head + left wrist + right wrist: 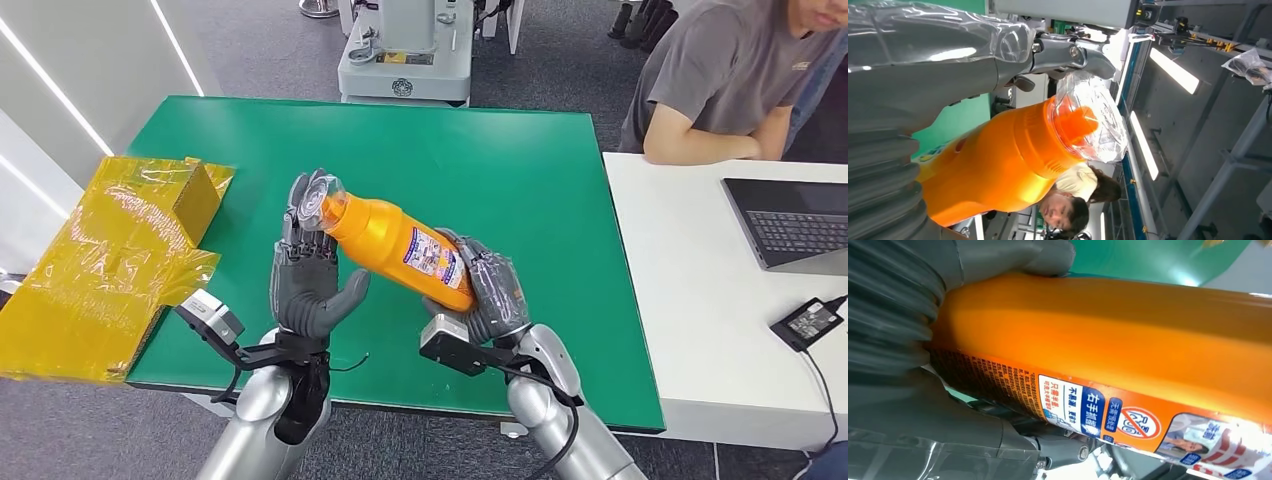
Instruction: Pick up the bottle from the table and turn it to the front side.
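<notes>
An orange bottle (400, 245) with a printed label lies tilted above the green table (500, 150). Its cap end, wrapped in clear plastic, points up toward the far left. My right hand (490, 290) grips the bottle's lower body from underneath. My left hand (308, 270) stands upright beside the neck, its fingers straight and touching the wrapped cap, its thumb spread apart below the bottle. In the left wrist view the bottle (998, 170) lies close under the fingers (923, 65). In the right wrist view the label side of the bottle (1108, 325) lies against my right hand (893, 315).
A crinkled yellow-wrapped box (110, 260) sits at the table's left edge. A white desk (680, 260) on the right holds a laptop (790, 220) and a power adapter (812, 320). A person (720, 80) sits behind it. A grey machine base (405, 50) stands beyond the table.
</notes>
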